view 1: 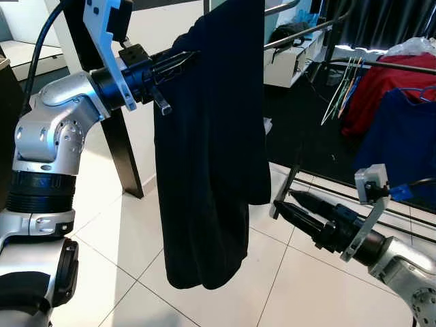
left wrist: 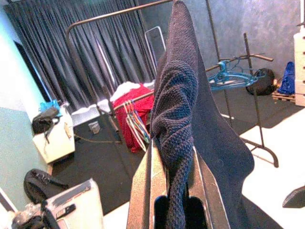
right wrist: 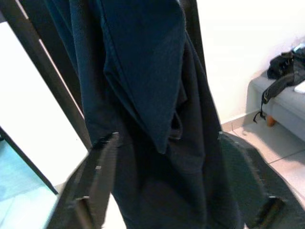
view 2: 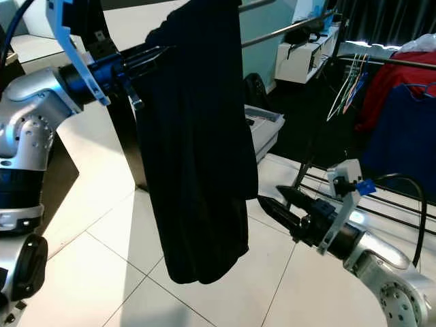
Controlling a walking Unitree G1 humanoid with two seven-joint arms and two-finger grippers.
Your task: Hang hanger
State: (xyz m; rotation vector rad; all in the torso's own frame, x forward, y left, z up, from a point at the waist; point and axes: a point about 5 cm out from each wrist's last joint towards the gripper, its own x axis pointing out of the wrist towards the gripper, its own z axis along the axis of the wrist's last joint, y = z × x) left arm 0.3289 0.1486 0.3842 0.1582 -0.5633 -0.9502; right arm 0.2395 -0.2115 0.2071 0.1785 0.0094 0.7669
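Note:
A long dark navy garment [view 1: 211, 150] hangs in front of me, held up high by its top edge. My left gripper [view 1: 182, 61] is raised at shoulder height and is shut on a bunched fold of that cloth [left wrist: 177, 143]. Any hanger inside the garment is hidden by the fabric. Low on the right, my right gripper [view 1: 286, 199] points at the garment's lower half from beside it and stands open. In the right wrist view its fingers [right wrist: 102, 162] are spread wide with the navy cloth [right wrist: 152, 95] just beyond them, apart from it.
A metal rail [view 1: 300, 33] runs behind the garment's top. A clothes rack at the right carries a red garment [view 1: 388, 85], a blue one [view 1: 402, 143] and coloured hangers [view 1: 344, 88]. A black post [view 1: 124, 153] stands at the left. The rack's base bars [view 1: 327, 185] lie on the tiled floor.

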